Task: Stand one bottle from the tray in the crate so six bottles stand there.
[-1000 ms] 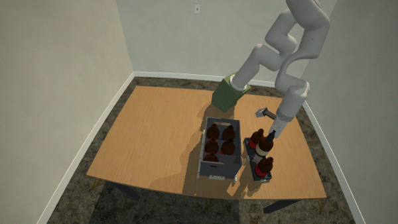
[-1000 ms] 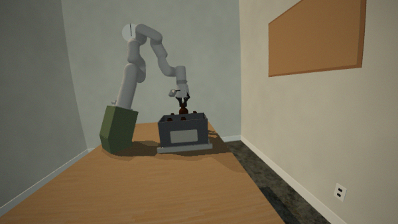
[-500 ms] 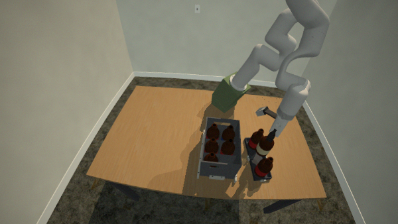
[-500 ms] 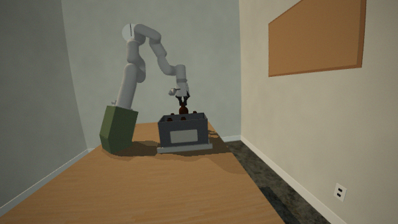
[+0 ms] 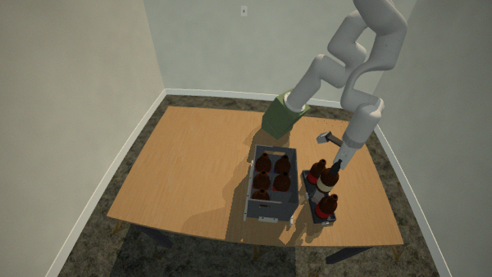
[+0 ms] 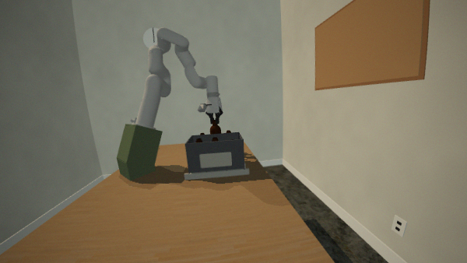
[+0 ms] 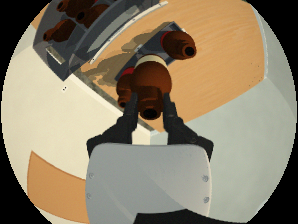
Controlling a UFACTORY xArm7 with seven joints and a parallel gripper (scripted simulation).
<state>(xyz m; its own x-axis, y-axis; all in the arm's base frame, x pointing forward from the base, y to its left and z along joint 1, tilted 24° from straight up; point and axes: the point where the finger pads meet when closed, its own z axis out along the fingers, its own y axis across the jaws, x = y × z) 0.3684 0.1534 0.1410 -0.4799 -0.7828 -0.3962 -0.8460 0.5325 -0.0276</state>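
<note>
My gripper is shut on the neck of a brown bottle with a pale label. It holds the bottle upright, lifted a little above the middle of the dark tray. Two more brown bottles with red labels stand on the tray, one behind and one in front. The grey crate stands left of the tray with several bottles in its cells. Its front right cell looks empty.
The arm's green base block stands behind the crate. The tray lies near the table's front right corner. The crate's walls rise about as high as the bottle tops.
</note>
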